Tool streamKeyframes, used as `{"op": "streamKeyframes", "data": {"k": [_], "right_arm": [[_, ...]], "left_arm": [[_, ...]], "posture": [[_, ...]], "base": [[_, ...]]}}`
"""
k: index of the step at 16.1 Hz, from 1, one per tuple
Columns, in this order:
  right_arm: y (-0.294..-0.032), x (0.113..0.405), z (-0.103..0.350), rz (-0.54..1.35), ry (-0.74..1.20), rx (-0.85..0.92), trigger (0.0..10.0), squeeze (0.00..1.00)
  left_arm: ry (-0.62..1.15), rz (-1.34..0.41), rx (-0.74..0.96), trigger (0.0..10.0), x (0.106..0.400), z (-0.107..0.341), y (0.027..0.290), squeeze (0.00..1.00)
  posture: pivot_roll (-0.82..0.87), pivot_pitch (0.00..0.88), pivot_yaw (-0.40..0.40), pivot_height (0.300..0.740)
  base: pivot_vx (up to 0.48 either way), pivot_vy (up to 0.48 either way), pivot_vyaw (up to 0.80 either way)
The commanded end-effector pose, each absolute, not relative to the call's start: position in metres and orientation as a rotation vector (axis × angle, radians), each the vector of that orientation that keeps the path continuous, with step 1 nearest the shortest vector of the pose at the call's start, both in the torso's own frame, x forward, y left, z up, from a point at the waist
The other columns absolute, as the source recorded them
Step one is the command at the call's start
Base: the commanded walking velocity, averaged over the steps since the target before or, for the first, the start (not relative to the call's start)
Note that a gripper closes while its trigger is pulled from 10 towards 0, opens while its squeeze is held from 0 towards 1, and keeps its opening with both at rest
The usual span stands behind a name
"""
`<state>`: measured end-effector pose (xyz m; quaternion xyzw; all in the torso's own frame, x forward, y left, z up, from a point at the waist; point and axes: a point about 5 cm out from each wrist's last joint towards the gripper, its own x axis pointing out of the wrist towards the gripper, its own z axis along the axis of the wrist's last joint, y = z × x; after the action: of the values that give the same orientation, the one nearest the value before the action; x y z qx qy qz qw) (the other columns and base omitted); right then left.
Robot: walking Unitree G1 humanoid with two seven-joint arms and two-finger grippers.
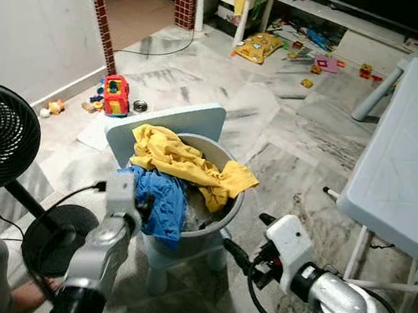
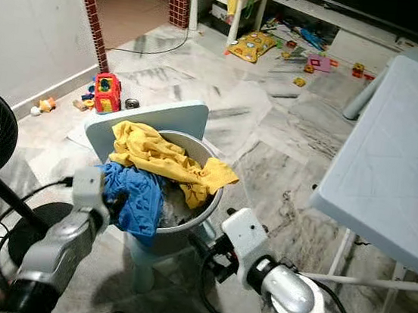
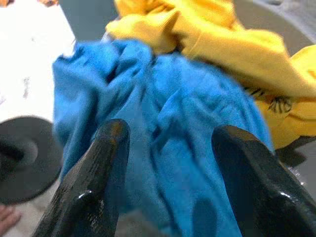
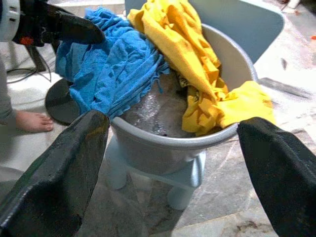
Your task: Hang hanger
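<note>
**Left gripper spread at the blue cloth, no hanger visible**

The left gripper [image 3: 168, 148], fingers wide, hovers at the blue cloth [image 1: 161, 200] draped over the grey basin's [image 1: 220, 223] left rim. The right gripper [image 4: 173, 148], also spread, waits near-right. Tugging could drag out the yellow garment [image 1: 182, 159] or tip the basin.

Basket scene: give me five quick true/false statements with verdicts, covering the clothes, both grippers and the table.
1. The basket holds a yellow garment and a blue garment. True.
2. The left gripper is shut on the yellow garment. False: it is open, its fingers either side of the blue garment.
3. The right gripper is open, facing the basket. True.
4. The basket stands on the table. False: it sits on a small chair, and the table stands apart on the robot's right.
5. The blue garment hangs over the basket's rim. True.
</note>
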<state>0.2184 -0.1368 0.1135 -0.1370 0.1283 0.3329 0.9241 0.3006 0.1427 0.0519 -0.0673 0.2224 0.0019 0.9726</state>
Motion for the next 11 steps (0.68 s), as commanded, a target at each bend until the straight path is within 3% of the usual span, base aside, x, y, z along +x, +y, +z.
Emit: {"op": "streamKeyframes", "data": {"k": [1, 3, 8, 9, 11], "right_arm": [[-0.143, 0.217, 0.117, 0.655, 0.264, -0.299, 10.0, 0.0], [-0.143, 0.215, 0.118, 0.662, 0.269, -0.304, 10.0, 0.0], [-0.152, 0.199, 0.121, 0.665, 0.318, -0.324, 10.0, 0.0], [-0.155, 0.193, 0.12, 0.665, 0.336, -0.333, 10.0, 0.0], [-0.155, 0.189, 0.121, 0.666, 0.348, -0.337, 10.0, 0.0]], "left_arm": [[0.466, -0.026, -0.133, 10.0, 0.303, 0.048, 0.137, 0.0], [0.512, -0.088, -0.148, 10.0, 0.307, 0.038, 0.129, 0.0], [0.584, -0.058, -0.192, 10.0, 0.312, 0.021, 0.134, 0.0], [0.583, -0.053, -0.216, 6.0, 0.313, 0.021, 0.133, 0.0], [0.582, -0.046, -0.233, 0.0, 0.315, 0.019, 0.133, 0.0]], "posture": [[-0.29, 0.144, -0.065, 0.74], [-0.3, 0.155, -0.072, 0.74], [-0.37, 0.19, -0.069, 0.74], [-0.38, 0.198, -0.068, 0.74], [-0.4, 0.208, -0.068, 0.74]], "base": [[0.0, 0.0, 0.0], [0.0, 0.0, 0.0], [0.0, 0.0, 0.0], [0.0, 0.0, 0.0], [0.0, 0.0, 0.0]]}}
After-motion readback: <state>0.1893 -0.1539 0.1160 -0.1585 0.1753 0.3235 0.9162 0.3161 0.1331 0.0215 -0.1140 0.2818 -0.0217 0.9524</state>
